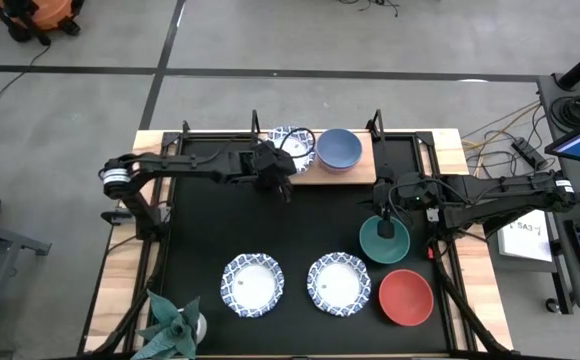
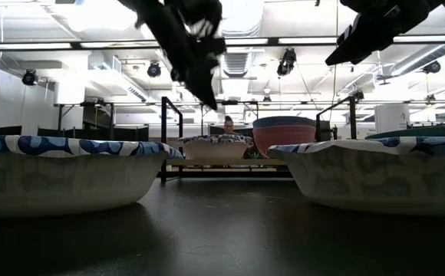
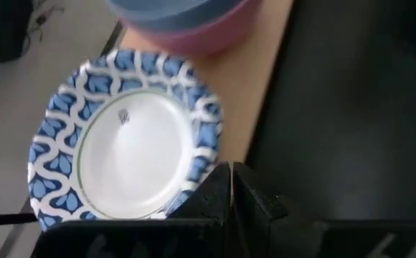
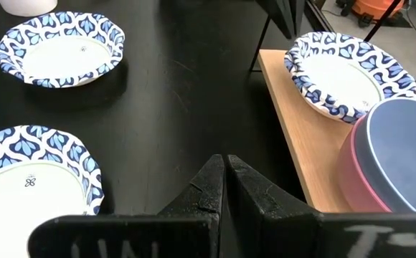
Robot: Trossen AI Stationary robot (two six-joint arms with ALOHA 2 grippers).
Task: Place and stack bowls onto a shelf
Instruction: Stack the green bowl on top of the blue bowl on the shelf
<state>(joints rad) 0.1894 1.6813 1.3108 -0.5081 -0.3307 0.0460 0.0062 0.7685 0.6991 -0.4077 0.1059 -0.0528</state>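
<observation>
Two patterned bowls [image 2: 61, 172] sit closest on the bench, one stack and a single patterned bowl rest on the shelf [image 1: 310, 172], and both closed, empty tools, left tool [image 1: 282, 186] and right tool [image 1: 385, 228], should open wide before grabbing.

- Grey concrete floor [image 1: 300, 35] surrounds the black-topped wooden table [image 1: 448, 142].
- Dark floor line [image 1: 90, 69] runs behind the table.
- White ceiling with bright strip lights [image 2: 46, 44] spans above the table.
</observation>
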